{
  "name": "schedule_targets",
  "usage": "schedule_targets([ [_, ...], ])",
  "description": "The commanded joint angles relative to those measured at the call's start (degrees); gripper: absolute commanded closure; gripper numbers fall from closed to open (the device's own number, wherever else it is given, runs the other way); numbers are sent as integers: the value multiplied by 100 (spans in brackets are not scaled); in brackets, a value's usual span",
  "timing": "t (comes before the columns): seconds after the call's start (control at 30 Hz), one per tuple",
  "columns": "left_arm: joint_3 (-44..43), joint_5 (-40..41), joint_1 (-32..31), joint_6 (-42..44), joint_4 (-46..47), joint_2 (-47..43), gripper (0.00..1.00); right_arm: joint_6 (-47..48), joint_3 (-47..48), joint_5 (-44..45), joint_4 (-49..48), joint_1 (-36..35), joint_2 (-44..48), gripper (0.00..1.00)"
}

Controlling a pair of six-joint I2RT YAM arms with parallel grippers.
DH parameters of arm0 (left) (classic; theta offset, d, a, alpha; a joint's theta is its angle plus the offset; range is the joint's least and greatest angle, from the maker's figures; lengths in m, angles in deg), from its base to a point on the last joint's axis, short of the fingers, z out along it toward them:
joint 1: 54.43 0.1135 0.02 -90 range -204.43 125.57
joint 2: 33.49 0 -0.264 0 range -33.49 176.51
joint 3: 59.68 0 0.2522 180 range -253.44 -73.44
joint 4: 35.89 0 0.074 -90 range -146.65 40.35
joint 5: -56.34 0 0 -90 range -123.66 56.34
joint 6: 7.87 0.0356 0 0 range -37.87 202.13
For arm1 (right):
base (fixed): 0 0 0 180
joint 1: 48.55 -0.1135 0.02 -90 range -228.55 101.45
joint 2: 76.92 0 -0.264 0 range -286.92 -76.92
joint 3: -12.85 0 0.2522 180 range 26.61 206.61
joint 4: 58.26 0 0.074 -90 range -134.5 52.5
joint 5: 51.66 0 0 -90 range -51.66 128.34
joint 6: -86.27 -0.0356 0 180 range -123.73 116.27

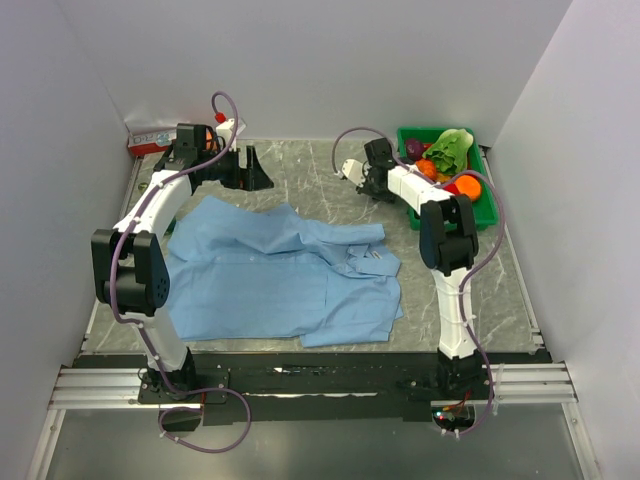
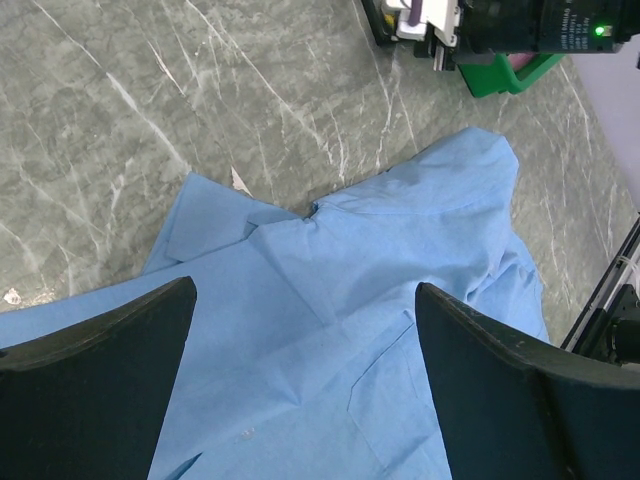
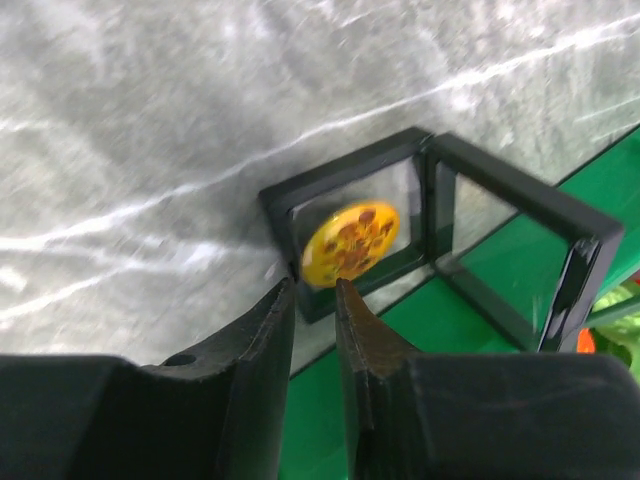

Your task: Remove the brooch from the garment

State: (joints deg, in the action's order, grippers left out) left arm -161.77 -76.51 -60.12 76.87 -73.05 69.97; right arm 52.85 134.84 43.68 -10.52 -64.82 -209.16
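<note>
Brooch [image 3: 350, 243]: a gold disc with brown spots, off the garment [image 1: 280, 275] and lying against the clear panel of an open black-framed display case [image 3: 340, 163]. Only the right wrist view shows it; in the overhead view it is too small to find. The right gripper [image 3: 314, 290] points at the case with its jaws a narrow gap apart. The disc sits just past the fingertips and is blurred, so contact cannot be settled, though it appears unclamped.

The overhead view alone shows the whole layout. The light blue shirt is spread flat on the marble-patterned table [image 1: 300, 180], collar toward the right arm. A green bin [image 1: 487, 205] stands at the far right corner, holding a leafy green item [image 1: 448, 150], an orange piece [image 1: 467, 187] and other small produce-like items. The case stands on the table just beside this bin.

The left wrist view shows the left gripper [image 2: 305, 290] above the shirt, jaws spread wide and holding nothing.
</note>
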Motion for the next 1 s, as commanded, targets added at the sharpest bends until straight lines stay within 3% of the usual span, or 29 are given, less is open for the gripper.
schedule_targets([
  [0.0, 9, -180, -19, -89, 169, -89, 3, -120, -126, 2, 284, -43, 621, 69],
  [0.13, 36, -215, -19, -125, 213, -107, 4, -322, 92, -121, 644, -43, 656, 69],
  [0.23, 36, -206, -19, -125, 213, -116, 4, -717, 618, -743, 1362, -51, 673, 69],
  [0.33, 71, -145, -19, -125, 222, -124, 3, -1209, 945, -2270, 1935, -69, 972, 66],
  [0.37, 106, -119, -19, -133, 222, -116, 4, -1585, 998, -3388, 1998, -69, 1094, 64],
  [0.43, 123, 74, -19, -108, 230, -124, 4, -2069, 1173, -4362, 1912, -69, 1472, 59],
  [0.47, 141, 214, -19, -90, 248, -142, 3, -2750, 1218, -4706, 1693, -69, 1595, 23],
  [0.5, 158, 477, -19, -55, 257, -168, 4, -3149, 1245, -5153, 1421, -78, 1832, 1],
  [0.57, 54, 794, -19, 77, 196, -168, 4, -4410, 1350, -5018, 520, -130, 2009, 0],
  [0.7, -429, 1401, -11, 437, 11, -63, 4, -5823, 2043, -2166, 214, -403, 2124, 0],
  [0.73, -561, 1585, 7, 716, -15, -37, 4, -5938, 2358, -1560, 249, -420, 2115, 0],
  [0.97, -2132, 1684, 480, 895, -200, 315, 4, -5528, 2344, -694, 74, -412, 2615, 0],
])
